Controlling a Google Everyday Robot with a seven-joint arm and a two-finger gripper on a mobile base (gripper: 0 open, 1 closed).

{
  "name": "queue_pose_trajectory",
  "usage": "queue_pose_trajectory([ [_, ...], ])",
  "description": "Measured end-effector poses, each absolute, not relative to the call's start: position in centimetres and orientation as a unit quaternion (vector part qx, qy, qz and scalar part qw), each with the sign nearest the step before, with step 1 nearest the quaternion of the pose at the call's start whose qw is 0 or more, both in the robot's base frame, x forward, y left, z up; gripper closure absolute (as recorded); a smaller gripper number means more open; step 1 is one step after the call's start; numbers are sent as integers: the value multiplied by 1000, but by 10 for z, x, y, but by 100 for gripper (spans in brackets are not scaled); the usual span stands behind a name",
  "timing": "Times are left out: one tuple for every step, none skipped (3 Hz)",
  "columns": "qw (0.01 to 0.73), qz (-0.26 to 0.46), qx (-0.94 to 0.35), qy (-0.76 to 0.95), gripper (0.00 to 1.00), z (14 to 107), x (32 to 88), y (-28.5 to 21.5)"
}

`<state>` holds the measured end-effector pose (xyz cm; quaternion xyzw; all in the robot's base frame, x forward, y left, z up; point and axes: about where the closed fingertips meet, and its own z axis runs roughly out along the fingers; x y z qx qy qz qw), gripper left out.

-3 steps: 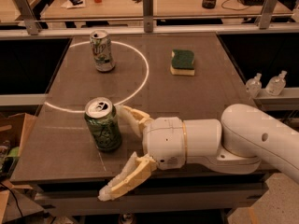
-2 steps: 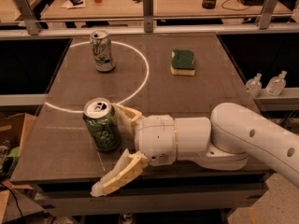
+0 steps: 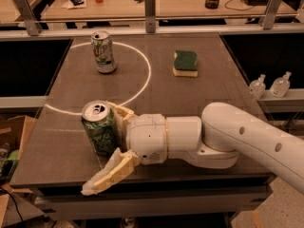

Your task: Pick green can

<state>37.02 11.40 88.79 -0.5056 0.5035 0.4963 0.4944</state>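
The green can (image 3: 99, 127), dark green with pale lettering and a silver top, stands upright on the near left of the dark table (image 3: 190, 99). My gripper (image 3: 100, 148) reaches in from the right and is open. Its far finger (image 3: 121, 112) lies against the can's right rear side. Its near finger (image 3: 108, 174) points out toward the table's front edge, in front of and below the can. The can stands partly between the two fingers. A paler white-silver can (image 3: 103, 52) stands at the far left, inside a white circle line.
A green and yellow sponge (image 3: 185, 63) lies at the far right of the table. A cardboard box (image 3: 12, 148) sits on the floor to the left. Two small clear bottles (image 3: 270, 85) stand on a shelf to the right. A railing (image 3: 152, 18) runs along the far edge.
My gripper and arm have moved left, so the fingers now reach around the green can. The can stays upright in about the same place.
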Motion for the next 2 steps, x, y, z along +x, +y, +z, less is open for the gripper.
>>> queue_pose_trajectory([
  [502,500,-508,490,18,892,372,120],
  [508,501,-512,478,41,895,375,122],
])
